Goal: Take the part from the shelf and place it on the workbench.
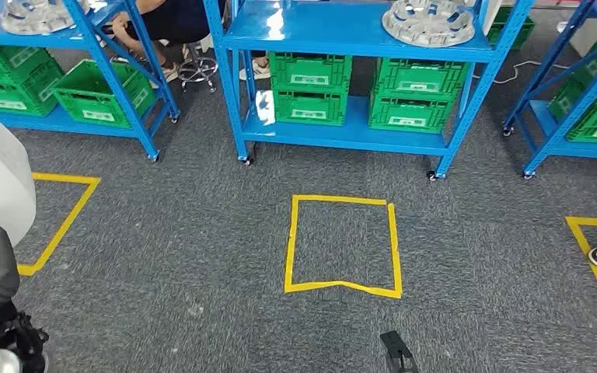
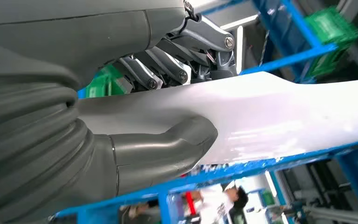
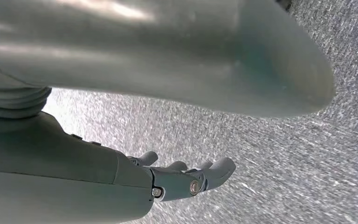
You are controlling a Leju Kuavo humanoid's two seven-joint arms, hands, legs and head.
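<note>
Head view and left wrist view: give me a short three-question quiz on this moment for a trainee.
1. True or false: the left robot hand grips a white part.
2. On the middle blue shelf, what lies on the board above the green crates?
A) a silver round part
B) a cardboard box
C) a toolbox
3. Fill in: the yellow tape square in front of that shelf is stuck on the grey ____.

Key: 1 true; 2 A; 3 carpet.
</note>
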